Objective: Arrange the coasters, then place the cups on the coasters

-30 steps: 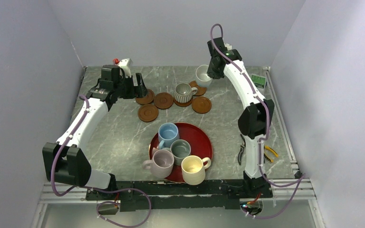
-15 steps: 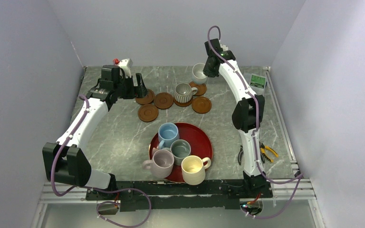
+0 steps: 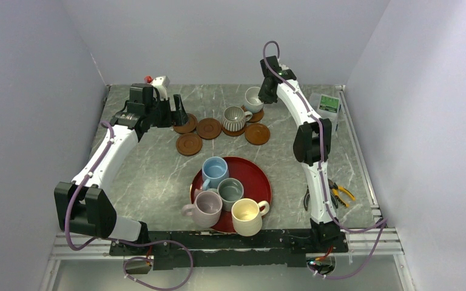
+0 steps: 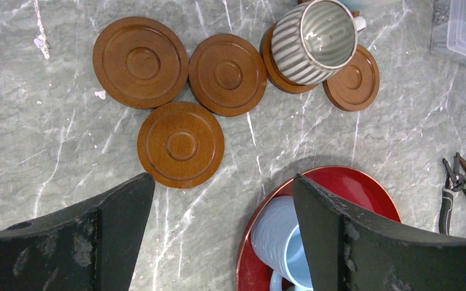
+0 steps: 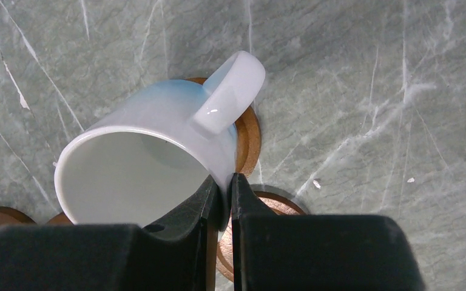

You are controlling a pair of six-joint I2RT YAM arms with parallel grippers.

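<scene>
So, the right gripper (image 5: 226, 182) has its jaws pinched onto the rim of the glossy white ceramic mug (image 5: 139, 157), one finger inside and one outside, right next to the handle. That mug is tilted over one of the small round reddish-brown coasters (image 5: 247, 140) at the far side of the grey marbled table (image 3: 158, 176); I can't tell if its base is actually touching the disc. On the other side, the left gripper (image 4: 221, 182) hangs above the coaster cluster with its jaws spread wide and nothing between them. Three coasters lie bare and packed close together, the ribbed grey-white mug (image 4: 315, 39) stands on a fourth, and a fifth sits just beside that mug. The light blue mug (image 3: 215, 170), grey-green mug (image 3: 230, 190), pale lilac mug (image 3: 207, 206) and cream-yellow mug (image 3: 247, 215) are bunched together on the big glossy red round tray (image 3: 258, 176), near the arm bases.
</scene>
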